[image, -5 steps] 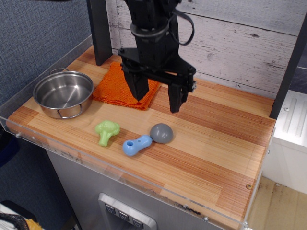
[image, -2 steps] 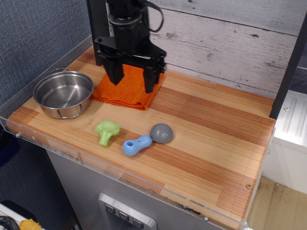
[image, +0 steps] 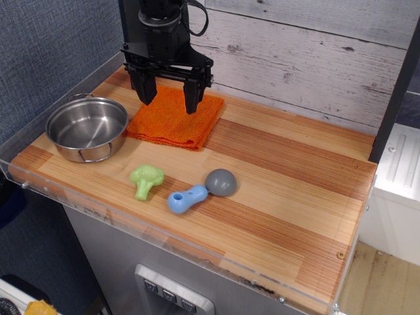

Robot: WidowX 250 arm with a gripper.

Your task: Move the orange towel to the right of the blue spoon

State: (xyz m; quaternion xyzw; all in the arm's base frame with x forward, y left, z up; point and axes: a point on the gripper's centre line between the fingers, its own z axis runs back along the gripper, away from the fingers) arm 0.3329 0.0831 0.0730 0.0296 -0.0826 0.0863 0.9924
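The orange towel (image: 176, 121) lies folded flat at the back left of the wooden table, next to the steel pot. The blue spoon (image: 200, 189) lies near the front middle, its light-blue handle pointing left and its grey dome bowl to the right. My gripper (image: 169, 100) is open and empty above the back part of the towel, its two black fingers pointing down and spread about as wide as half the towel. Whether the fingertips touch the cloth cannot be told.
A steel pot (image: 86, 128) stands at the left edge. A green broccoli toy (image: 146, 179) lies left of the spoon. A clear acrylic rim (image: 170, 246) runs along the table's front and left. A dark post (image: 133, 39) stands behind the towel.
My gripper has moved left and back, from over the towel's right front edge to over the towel's back part. It has stayed open. The towel and spoon have not moved.
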